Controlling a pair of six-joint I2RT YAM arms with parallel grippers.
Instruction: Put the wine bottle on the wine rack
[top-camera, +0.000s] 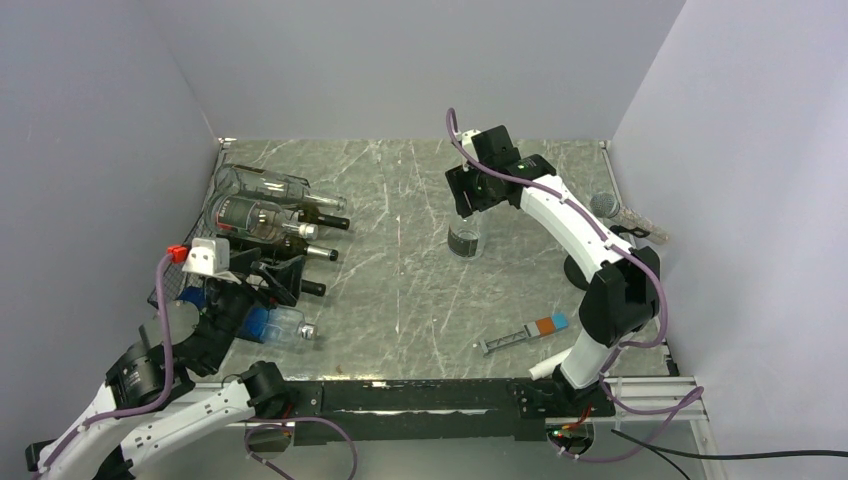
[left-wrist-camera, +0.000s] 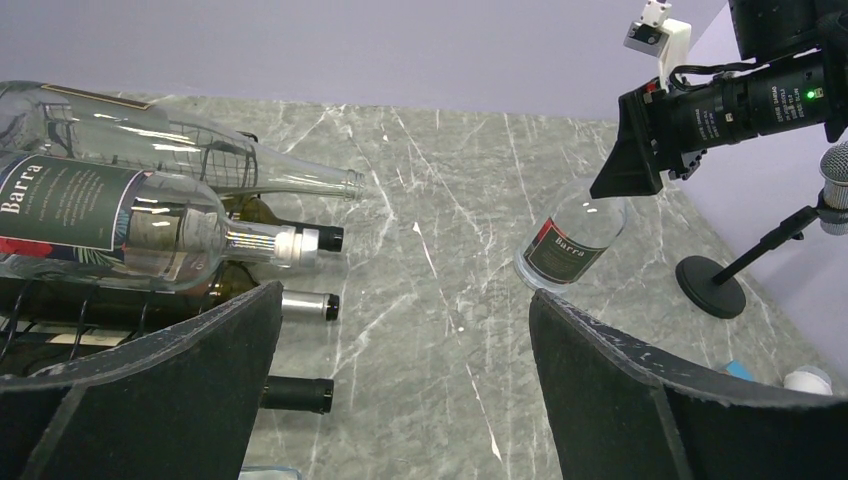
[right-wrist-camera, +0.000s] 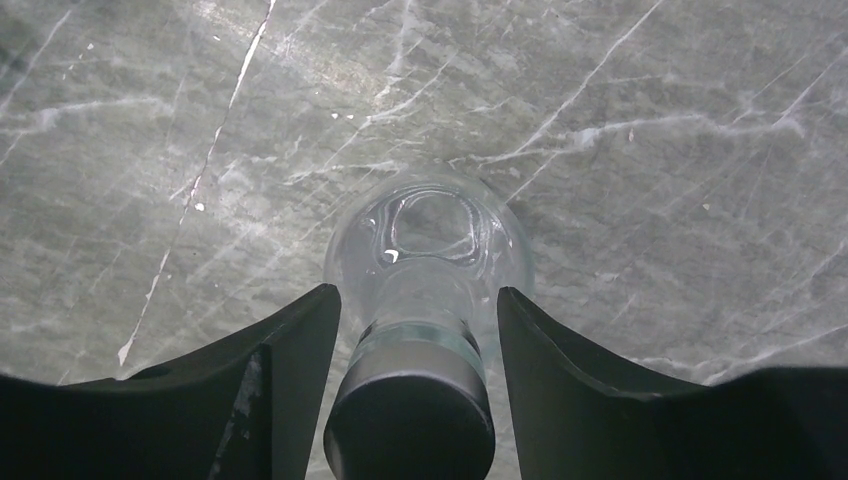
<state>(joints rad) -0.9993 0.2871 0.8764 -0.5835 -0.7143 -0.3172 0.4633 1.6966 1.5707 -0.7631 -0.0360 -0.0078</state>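
A clear wine bottle (top-camera: 465, 240) with a dark label stands upright on the marble table, mid-right; it also shows in the left wrist view (left-wrist-camera: 575, 245). My right gripper (top-camera: 470, 205) is open and hangs over it. In the right wrist view its fingers (right-wrist-camera: 300, 340) flank the black-capped neck (right-wrist-camera: 410, 420) with a gap on each side. The black wire wine rack (top-camera: 160, 295) sits at the far left and holds several bottles lying down (top-camera: 265, 200) (left-wrist-camera: 100, 215). My left gripper (top-camera: 285, 275) (left-wrist-camera: 405, 295) is open and empty beside the rack.
A microphone (top-camera: 605, 205) on a round black stand (left-wrist-camera: 710, 285) is at the right wall. A small plastic bottle (top-camera: 280, 325) lies near the left arm. A metal tool with orange and blue blocks (top-camera: 525, 335) lies near the front right.
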